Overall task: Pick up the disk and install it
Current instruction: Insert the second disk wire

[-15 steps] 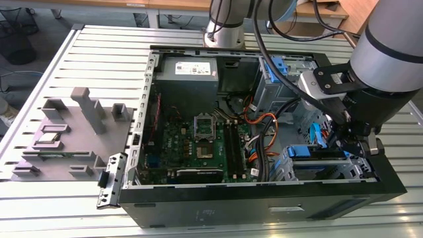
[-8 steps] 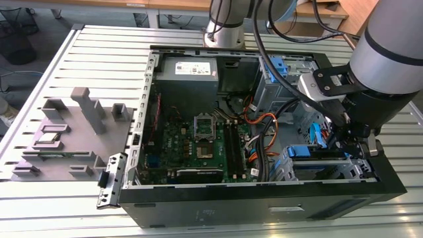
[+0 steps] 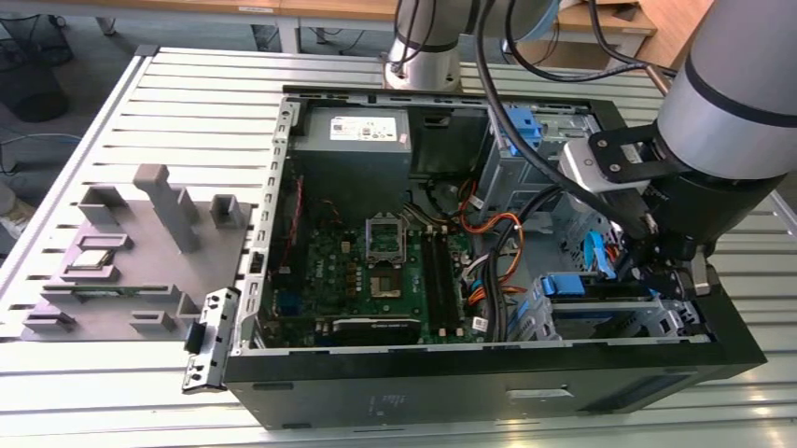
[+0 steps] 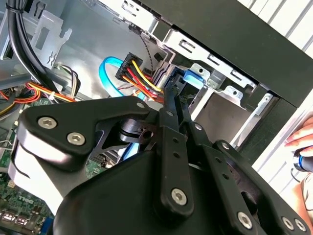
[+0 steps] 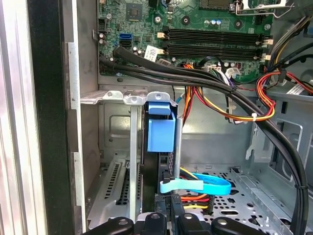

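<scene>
Gripper body [image 4: 166, 196] hides the disk's lower part.

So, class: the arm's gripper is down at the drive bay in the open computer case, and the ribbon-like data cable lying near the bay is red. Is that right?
Not quite. The gripper is at the drive bay of the computer case, but the flat data cable is light blue, as the first wrist view shows.

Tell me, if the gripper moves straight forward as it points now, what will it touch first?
Most likely the disk standing in the drive cage: the gripper points at its blue-railed edge just ahead. Depth is unclear; it may already touch.
</scene>
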`<state>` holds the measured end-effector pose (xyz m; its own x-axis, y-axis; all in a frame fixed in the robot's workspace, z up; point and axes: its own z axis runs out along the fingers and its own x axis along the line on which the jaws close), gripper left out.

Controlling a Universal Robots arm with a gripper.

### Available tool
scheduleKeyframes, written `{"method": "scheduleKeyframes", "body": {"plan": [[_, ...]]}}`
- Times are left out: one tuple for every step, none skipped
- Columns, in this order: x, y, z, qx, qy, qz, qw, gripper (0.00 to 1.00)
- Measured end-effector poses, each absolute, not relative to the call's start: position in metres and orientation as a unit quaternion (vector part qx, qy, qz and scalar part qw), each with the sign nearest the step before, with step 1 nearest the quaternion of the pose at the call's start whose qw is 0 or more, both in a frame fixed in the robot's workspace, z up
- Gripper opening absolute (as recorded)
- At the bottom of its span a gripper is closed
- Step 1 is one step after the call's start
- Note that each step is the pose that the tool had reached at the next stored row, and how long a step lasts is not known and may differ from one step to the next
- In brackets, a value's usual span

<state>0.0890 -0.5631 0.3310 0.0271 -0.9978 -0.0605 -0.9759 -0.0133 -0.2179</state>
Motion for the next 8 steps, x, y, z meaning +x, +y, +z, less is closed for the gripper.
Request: {"method": "scheduleKeyframes", "body": {"plan": [[0.0889, -0.5631, 0.331, -0.71, 0.695, -0.055, 0.1, 0.16], [0.0889, -0.5631, 0.331, -0.71, 0.695, -0.055, 0.1, 0.16], [0.0889, -0.5631, 0.331, -0.71, 0.695, -0.055, 0.1, 0.16], [0.0889, -0.5631, 0.331, -0.71, 0.695, -0.055, 0.1, 0.16], [0.0889, -0.5631, 0.3309, -0.71, 0.695, -0.055, 0.1, 0.16], [0.0889, -0.5631, 0.3305, -0.71, 0.695, -0.055, 0.1, 0.16], [0.0889, -0.5631, 0.3299, -0.709, 0.695, -0.055, 0.1, 0.16], [0.089, -0.5631, 0.3294, -0.709, 0.695, -0.055, 0.1, 0.16]]}}
